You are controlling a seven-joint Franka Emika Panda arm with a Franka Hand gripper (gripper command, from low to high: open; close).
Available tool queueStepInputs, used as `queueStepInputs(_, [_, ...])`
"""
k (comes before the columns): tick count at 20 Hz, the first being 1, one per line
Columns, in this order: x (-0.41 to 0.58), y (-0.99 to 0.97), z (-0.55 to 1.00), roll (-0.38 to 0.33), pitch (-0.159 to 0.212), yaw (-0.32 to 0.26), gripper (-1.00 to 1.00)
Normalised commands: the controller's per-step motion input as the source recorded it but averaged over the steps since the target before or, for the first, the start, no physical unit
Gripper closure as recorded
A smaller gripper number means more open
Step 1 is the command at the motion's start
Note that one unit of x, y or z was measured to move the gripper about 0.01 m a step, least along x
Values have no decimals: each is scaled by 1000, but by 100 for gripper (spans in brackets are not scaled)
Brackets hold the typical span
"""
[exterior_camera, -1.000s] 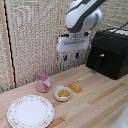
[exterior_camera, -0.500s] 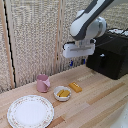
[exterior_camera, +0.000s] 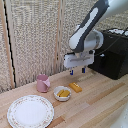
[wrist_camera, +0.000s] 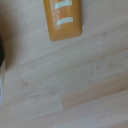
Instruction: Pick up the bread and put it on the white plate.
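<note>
bread (exterior_camera: 75,87) cut off in wrist view, fingers (exterior_camera: 71,72) spread above, empty

I see the hand (exterior_camera: 77,72) has swung toward the exterior view's right since a second ago and dropped lower. It started high above the table; half a second back it was already sliding across. Now its fingers (exterior_camera: 83,70) hang well above the bread (exterior_camera: 75,87), and the arm (exterior_camera: 90,30) leans further over the worktop (exterior_camera: 95,102).
</note>
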Motion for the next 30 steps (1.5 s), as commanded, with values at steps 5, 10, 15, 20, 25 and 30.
queueStepInputs(5, [-7,-1,-477,-74,59,72,-100])
queueStepInputs(10, [54,4,-363,-88,26,88,-100])
queueStepInputs(15, [21,84,-238,-113,7,124,100])
queueStepInputs(20, [-29,48,-46,-47,0,81,100])
queueStepInputs(25, [-70,91,35,-12,6,3,100])
queueStepInputs(30, [-76,124,496,-17,0,0,100])
